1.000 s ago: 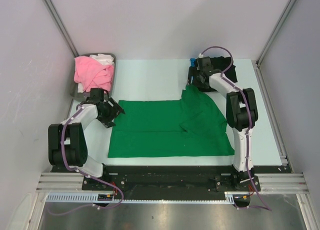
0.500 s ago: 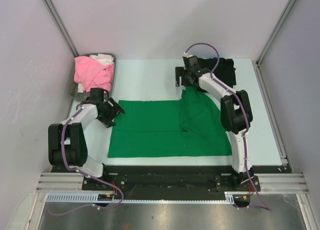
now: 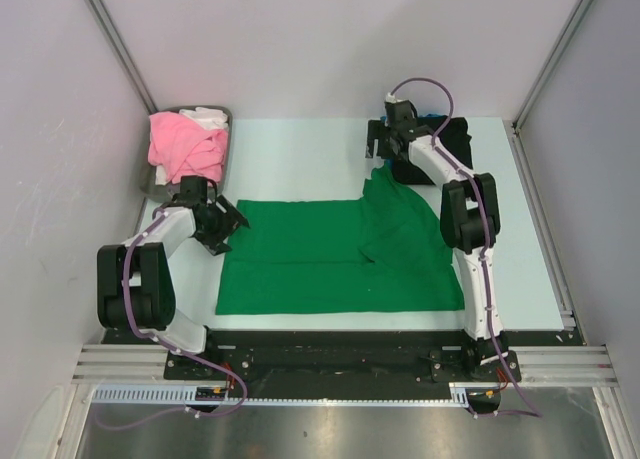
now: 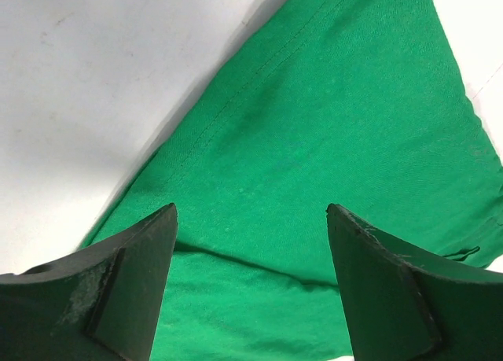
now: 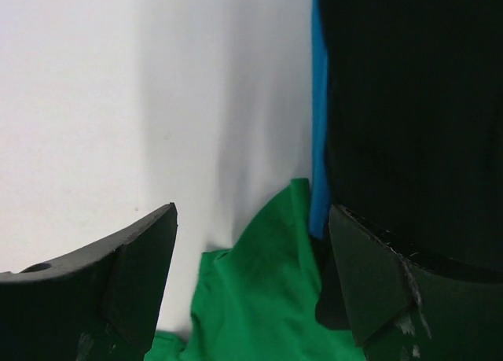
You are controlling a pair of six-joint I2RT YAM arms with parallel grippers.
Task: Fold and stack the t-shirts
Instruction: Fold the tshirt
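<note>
A bright green t-shirt (image 3: 330, 259) lies spread flat at the front of the table, its right part folded over into a peak near the back. My left gripper (image 3: 228, 231) is open at the shirt's upper left corner, low over the green cloth (image 4: 314, 141), with nothing between its fingers (image 4: 251, 211). My right gripper (image 3: 375, 144) is open and empty just beyond the green peak (image 5: 267, 298). Beside it lies a black t-shirt (image 3: 455, 139) on a blue one (image 5: 318, 141). A pink t-shirt (image 3: 183, 144) and a white one (image 3: 208, 117) sit in the tray.
The dark grey tray (image 3: 147, 184) stands at the back left, close behind my left arm. Bare pale table (image 3: 300, 159) stretches between the tray and the black shirt. Grey walls close in the table on three sides.
My right arm swung left past the green peak, then came back a little to the right, its jaws staying open. The left arm and the green shirt have hardly moved.
</note>
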